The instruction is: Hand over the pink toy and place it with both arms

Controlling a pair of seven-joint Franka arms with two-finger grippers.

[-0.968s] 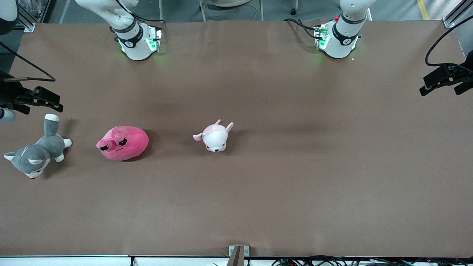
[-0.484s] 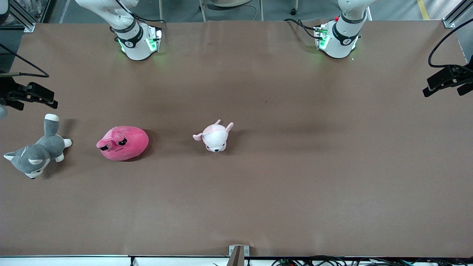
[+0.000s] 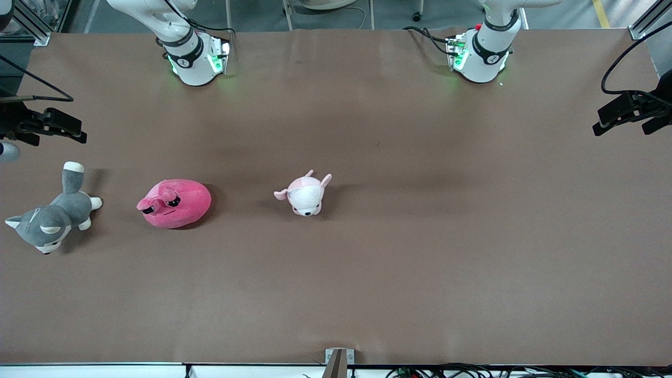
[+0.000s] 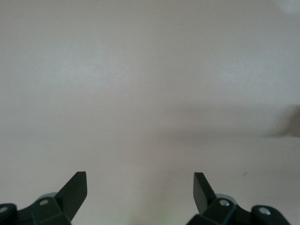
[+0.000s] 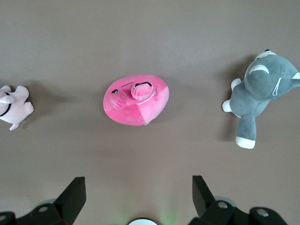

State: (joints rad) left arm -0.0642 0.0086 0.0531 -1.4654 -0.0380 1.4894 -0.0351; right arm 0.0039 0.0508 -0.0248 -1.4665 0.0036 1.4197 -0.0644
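Pink toy [image 3: 174,203] lies on the table [image 3: 420,252], toward the right arm's end, resting on its rounded belly with its face turned to the front camera. It sits between a grey plush [image 3: 51,216], nearer the table's end, and a pale pink plush [image 3: 304,193], nearer the middle; it touches neither.

Handling, as a judgement: the body is a stuffed, dome-shaped cushion, likely light and soft, giving way under the fingers and not fragile. The fabric looks matte, so slip should be low. Best hold appears to be across the narrower width of the dome, pinched well down its sides so the stuffing bunches between the fingers. The small flaps on its head are a poor hold for a handover, since the other gripper needs a free stretch of body to take.

Right gripper [image 5: 138,191] hangs in the air at the right arm's end of the table, fingers spread wide with nothing between them; its wrist view looks down on all three toys. Left gripper [image 4: 140,186] hangs at the left arm's end, likewise wide open and holding nothing, with only bare table below.

Stage: the toy resting free with both grippers clear of it fits either a toy awaiting pickup or one already set down.
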